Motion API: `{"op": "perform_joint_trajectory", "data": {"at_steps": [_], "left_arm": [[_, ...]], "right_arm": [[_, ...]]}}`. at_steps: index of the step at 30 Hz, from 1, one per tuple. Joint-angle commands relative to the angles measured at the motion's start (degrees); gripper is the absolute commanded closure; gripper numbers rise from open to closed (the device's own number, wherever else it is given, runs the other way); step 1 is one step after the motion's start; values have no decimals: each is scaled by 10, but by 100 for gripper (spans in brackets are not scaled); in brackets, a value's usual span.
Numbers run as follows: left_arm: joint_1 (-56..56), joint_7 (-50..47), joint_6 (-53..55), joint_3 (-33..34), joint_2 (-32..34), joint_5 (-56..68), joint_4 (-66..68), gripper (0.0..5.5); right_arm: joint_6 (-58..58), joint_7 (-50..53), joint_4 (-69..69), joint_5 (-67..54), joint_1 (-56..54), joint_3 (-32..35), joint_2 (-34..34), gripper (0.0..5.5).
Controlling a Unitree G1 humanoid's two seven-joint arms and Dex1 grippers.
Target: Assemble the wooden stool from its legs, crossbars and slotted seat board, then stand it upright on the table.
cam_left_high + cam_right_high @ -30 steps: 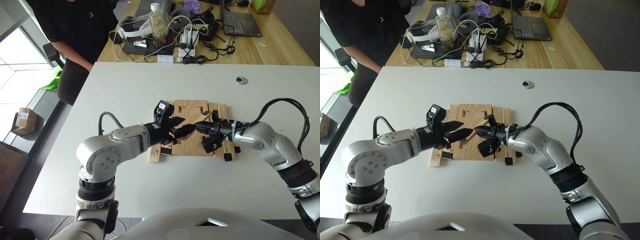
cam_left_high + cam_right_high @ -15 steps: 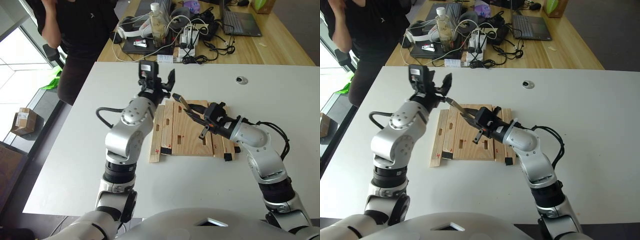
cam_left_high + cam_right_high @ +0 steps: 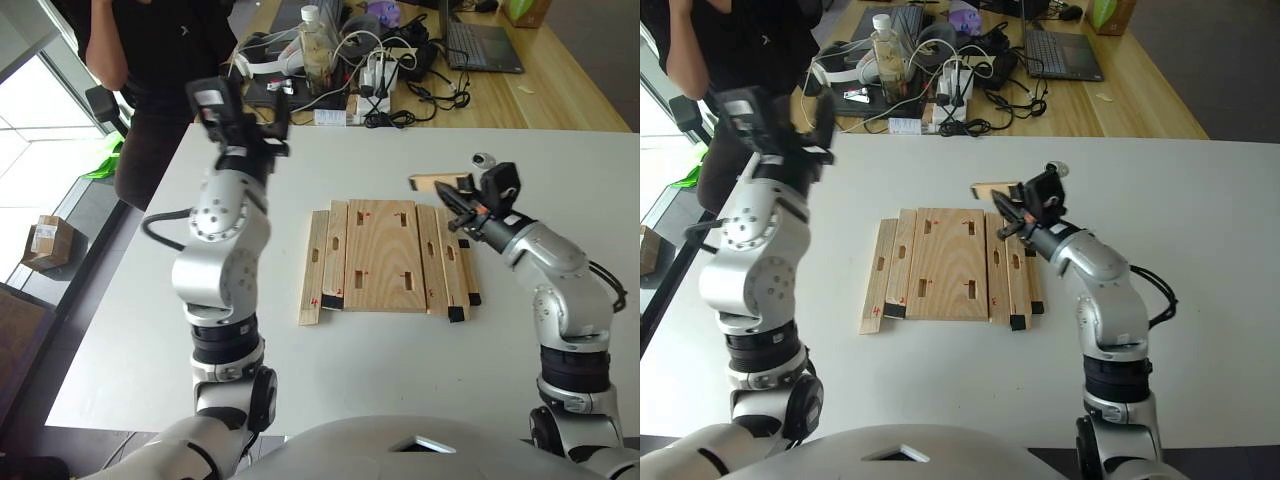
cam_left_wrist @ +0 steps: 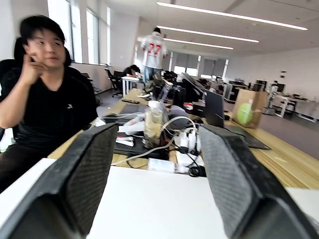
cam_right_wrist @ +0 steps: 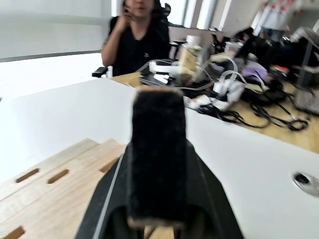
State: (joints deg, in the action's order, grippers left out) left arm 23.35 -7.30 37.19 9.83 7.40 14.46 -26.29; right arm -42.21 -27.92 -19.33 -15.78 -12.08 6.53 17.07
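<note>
The slotted seat board (image 3: 380,255) lies flat mid-table, with narrow slotted slats on its left (image 3: 325,262) and right (image 3: 440,258). Some slats have black ends (image 3: 455,314). My right gripper (image 3: 455,198) hovers just past the boards' far right corner. It is shut, with a short wooden bar (image 3: 433,182) at its fingertips. In the right wrist view the bar's black end faces the camera, and the boards (image 5: 75,174) lie below. My left gripper (image 3: 242,112) is raised over the table's far left corner. It is open, its pads (image 4: 84,179) wide apart with nothing between them.
A cable grommet (image 3: 484,159) sits in the white table behind my right gripper. Beyond the far edge is a wooden desk with a bottle (image 3: 314,45), cables and a laptop (image 3: 478,45). A person in black (image 3: 150,50) sits off the far left corner.
Both grippers have left the seat board, where they met a second ago. The left arm swung up and away to the far left corner. The right gripper drew back to the far right with the bar.
</note>
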Motion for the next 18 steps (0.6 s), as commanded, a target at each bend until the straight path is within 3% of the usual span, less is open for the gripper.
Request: {"op": "perform_joint_trajectory", "data": {"at_steps": [1, 8, 18], "left_arm": [[-80, -8, 10, 14, -5, -12, -18, 254], [-187, -28, 5, -19, -62, -23, -54, 254], [-225, -40, -8, -52, -105, -45, -49, 254]], "right_arm": [[-162, 12, -11, -55, -43, 43, 37, 511], [-483, 3, 21, -145, -145, 93, 99, 511], [-503, 122, 77, -191, -154, 90, 103, 511]]}}
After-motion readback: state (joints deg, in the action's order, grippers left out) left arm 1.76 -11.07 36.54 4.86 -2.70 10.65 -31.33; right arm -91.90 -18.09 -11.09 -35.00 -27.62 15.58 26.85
